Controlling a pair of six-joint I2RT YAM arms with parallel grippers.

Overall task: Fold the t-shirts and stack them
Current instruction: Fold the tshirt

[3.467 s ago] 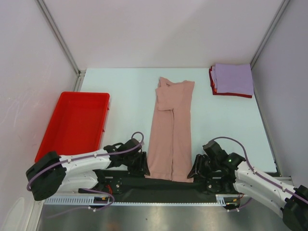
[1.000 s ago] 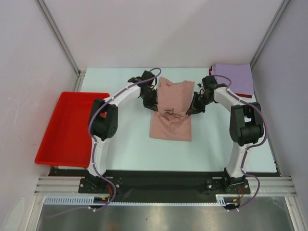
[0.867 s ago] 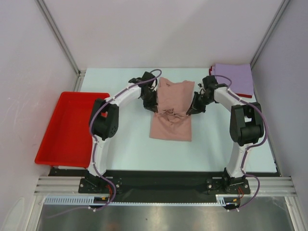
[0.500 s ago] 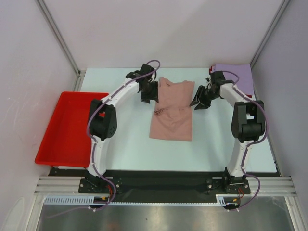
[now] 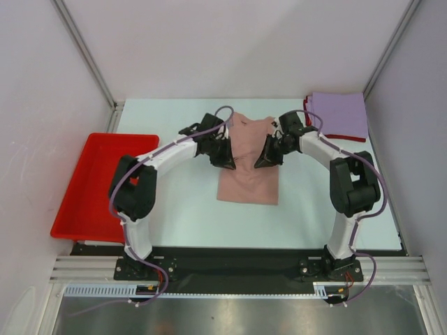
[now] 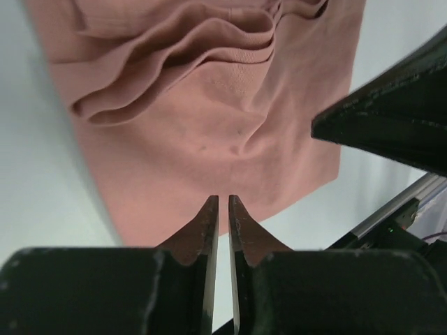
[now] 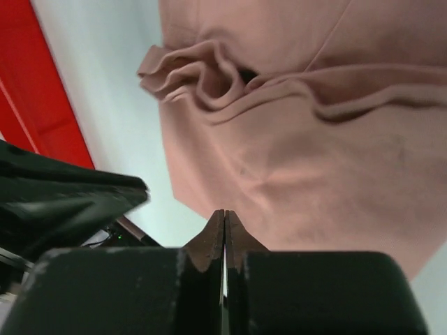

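Evenly set over rumpled middle of pink shirt (image 5: 248,183), left gripper (image 5: 228,164) at its left edge, right gripper (image 5: 259,164) at its right, jaws closed on nothing visible.

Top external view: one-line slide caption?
Left gripper and right gripper poised over the partly folded pink t-shirt; folded lavender t-shirt on a red one at far right, red tray at left.
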